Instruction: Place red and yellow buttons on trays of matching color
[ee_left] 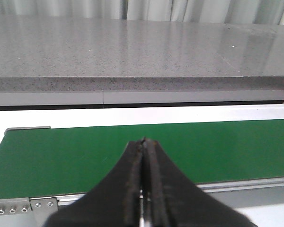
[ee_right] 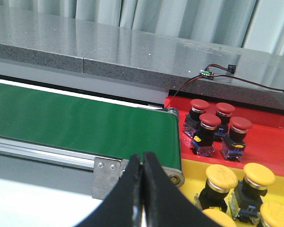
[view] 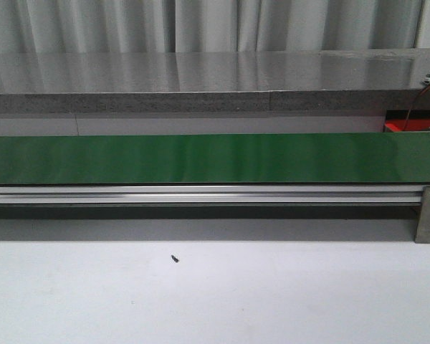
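In the right wrist view, several red buttons (ee_right: 209, 120) stand on the red tray (ee_right: 274, 142) just past the conveyor's end. Several yellow buttons (ee_right: 221, 176) stand on the yellow tray (ee_right: 191, 172) next to it. My right gripper (ee_right: 143, 155) is shut and empty, in front of the belt's end roller and apart from both trays. My left gripper (ee_left: 143, 140) is shut and empty too, hanging over the near edge of the green belt (ee_left: 132, 151). The belt carries no button in any view. Neither gripper shows in the front view, where only a corner of the red tray (view: 405, 126) peeks out.
The green conveyor belt (view: 201, 158) runs across the table on an aluminium rail (view: 201, 193). A metal bracket (ee_right: 105, 177) holds its right end. A grey stone ledge (view: 201, 86) rises behind, with a wired connector (ee_right: 208, 72) on it. A small dark speck (view: 175, 259) lies on the white tabletop.
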You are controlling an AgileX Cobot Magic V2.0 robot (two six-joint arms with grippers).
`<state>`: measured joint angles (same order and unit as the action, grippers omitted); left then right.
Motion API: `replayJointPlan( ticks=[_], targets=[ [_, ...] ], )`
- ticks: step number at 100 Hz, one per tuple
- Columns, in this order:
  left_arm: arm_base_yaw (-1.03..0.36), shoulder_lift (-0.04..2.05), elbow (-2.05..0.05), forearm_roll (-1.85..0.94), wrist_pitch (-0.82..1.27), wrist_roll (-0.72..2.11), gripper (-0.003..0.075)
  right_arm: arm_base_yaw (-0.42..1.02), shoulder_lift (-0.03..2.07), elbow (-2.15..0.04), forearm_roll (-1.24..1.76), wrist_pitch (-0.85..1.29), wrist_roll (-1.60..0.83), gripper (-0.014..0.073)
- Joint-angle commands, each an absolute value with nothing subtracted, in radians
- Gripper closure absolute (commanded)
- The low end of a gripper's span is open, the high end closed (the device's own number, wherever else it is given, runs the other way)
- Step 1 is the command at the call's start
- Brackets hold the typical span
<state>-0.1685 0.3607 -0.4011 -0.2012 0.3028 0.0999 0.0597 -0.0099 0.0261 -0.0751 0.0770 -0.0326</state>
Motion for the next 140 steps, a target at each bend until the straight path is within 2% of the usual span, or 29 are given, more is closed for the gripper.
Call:
replayJointPlan(
  ticks=[1,102,140],
  targets=[
    [-0.174,0.367,-0.428,-0.208,0.219,0.097,0.0740,0.061,-0.024,0.011,-0.081,0.000,-0.031,0.0678],
    [-0.174,0.367,-0.428,-0.208,0.219,0.097,0.0740,0.061,-0.024,0.011,-0.081,0.000,-0.031,0.0678],
    [-0.174,0.358,-0.391,-0.131,0.113,0.097,0.0740,0.061,-0.024,0.011,-0.081,0.000,-0.031,0.0678]
  ],
)
